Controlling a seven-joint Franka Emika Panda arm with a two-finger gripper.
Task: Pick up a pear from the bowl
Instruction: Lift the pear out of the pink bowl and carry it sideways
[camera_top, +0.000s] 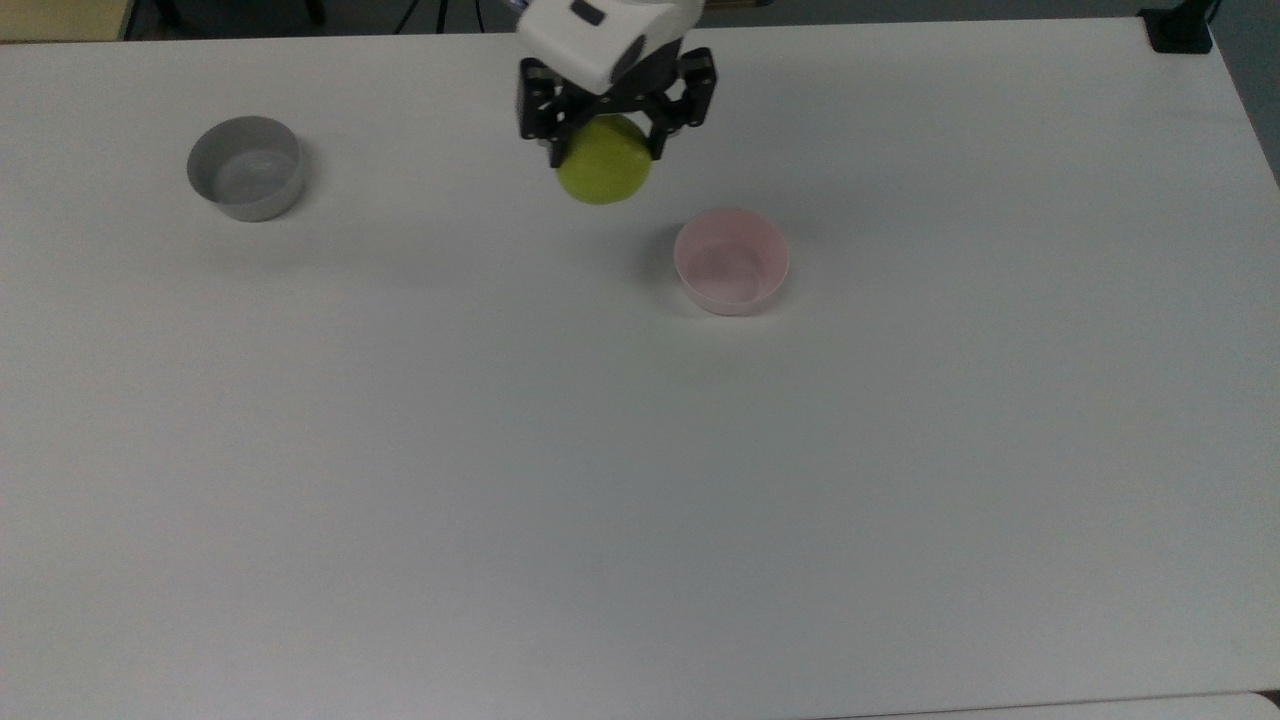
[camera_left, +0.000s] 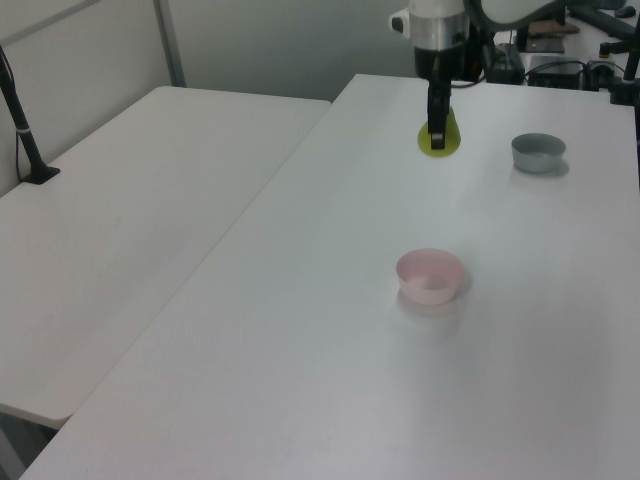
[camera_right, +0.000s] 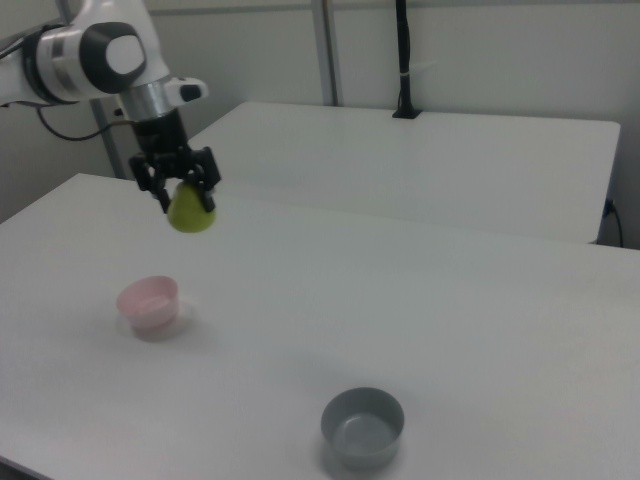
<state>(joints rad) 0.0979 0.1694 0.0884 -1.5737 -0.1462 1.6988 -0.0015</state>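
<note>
Grey bowl (camera_top: 245, 168): sits on the white table (camera_top: 640, 500) well to the pink bowl's left in the top view, and looks to have nothing in it. It seems to play no part in the lift itself.

Pear (camera_top: 603, 160): hangs in the air, above and to the left of the pink bowl in the top view, clear of its rim and of the table. In the right view it (camera_right: 190, 213) hangs well above the pink bowl (camera_right: 148, 302). I judge it is held this high so it cannot knock the rim.

Gripper (camera_top: 610, 140): the two dark fingers pinch the pear's upper part from either side, so the round yellow-green body hangs below them. The hold looks firm enough, though a round fruit may slip.

Arm: the white wrist points straight down from above the table's far side, as the left view shows, gripper (camera_left: 437, 132) lowermost.

Pink bowl (camera_top: 731, 261): stands alone on the table with nothing in it, so the pick looks done.
</note>
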